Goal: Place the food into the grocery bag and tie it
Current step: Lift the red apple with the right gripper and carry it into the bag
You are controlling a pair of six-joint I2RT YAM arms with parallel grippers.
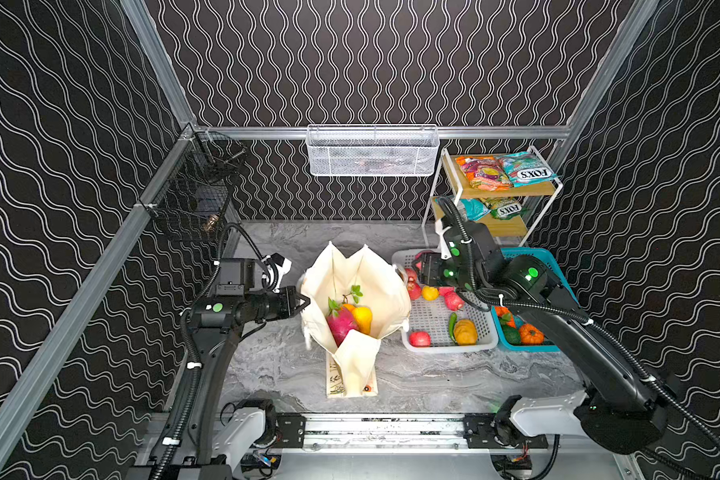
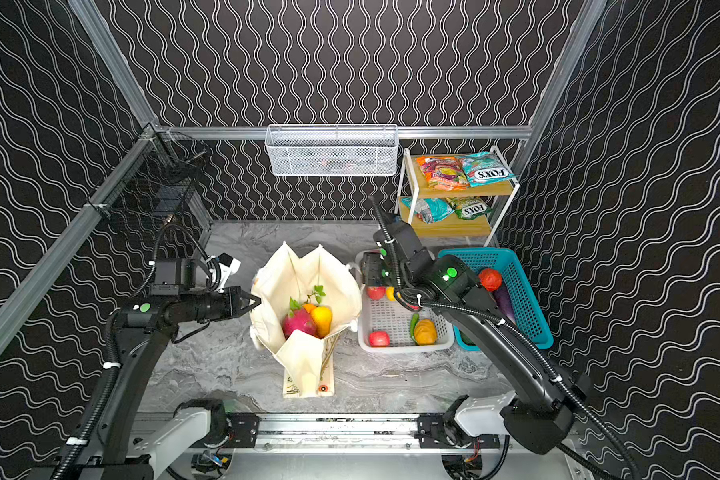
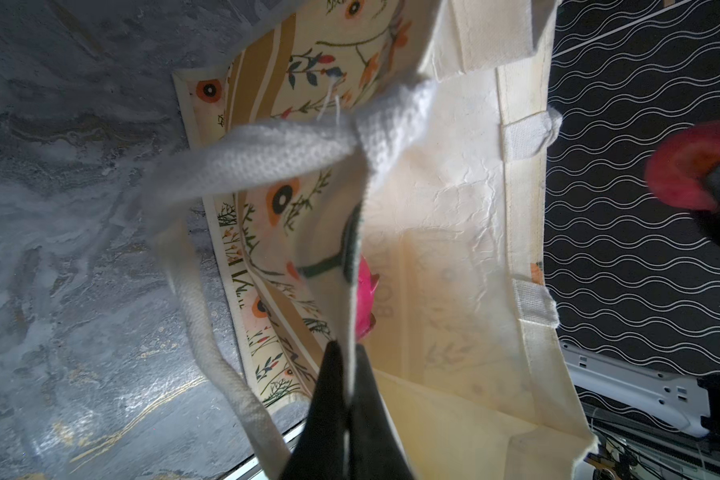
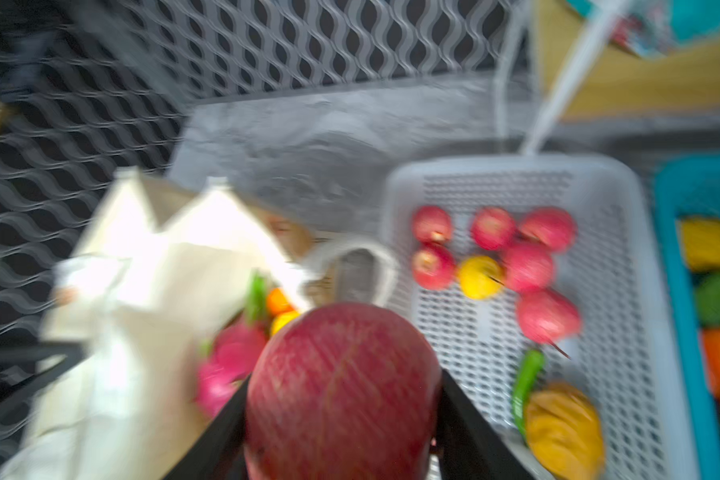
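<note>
1. Left claw (image 1: pixel 306 300) (image 3: pixel 347 353): pressed together on the left rim of the grocery bag (image 1: pixel 350 266). The left wrist view shows the cream cloth pinched between both fingers (image 3: pixel 329 395).

2. Grocery bag: stands upright and open on the grey marbled tabletop (image 1: pixel 267 365), mid-scene, between the two arms and just beside the white basket (image 1: pixel 449 348).
- Material: cream canvas.
- Outer face: flower print in orange and dark green, plus tan stripes (image 3: pixel 262 62) with dark lettering.
- Shape: the far rim rises in two peaks and the near wall folds inward.
- A thick woven cream handle (image 3: pixel 267 153) hangs outside the left wall.
- Contents, seen in both top views: a pink dragon fruit (image 1: pixel 341 324), a yellow pear (image 1: pixel 363 319), an orange (image 1: pixel 348 307) behind them and a green leafy sprig (image 1: pixel 355 293) on top.

3. Right claw (image 4: pixel 346 380): clamped around a red fruit (image 4: pixel 341 353) with fine pale streaks. It is over the white basket's far-left corner, close to the bag's right rim. The right wrist view is blurred.

4. White basket: holds several red fruits, one yellow fruit, a green chilli (image 1: pixel 452 326) and a yellow-orange item.

5. Teal basket (image 1: pixel 528 348): just beside the white basket's right side, holding orange and green produce.

6. Rack (image 1: pixel 512 192): far right rear, with shiny orange and teal snack packets (image 1: pixel 524 168) on two wooden shelves.
</note>
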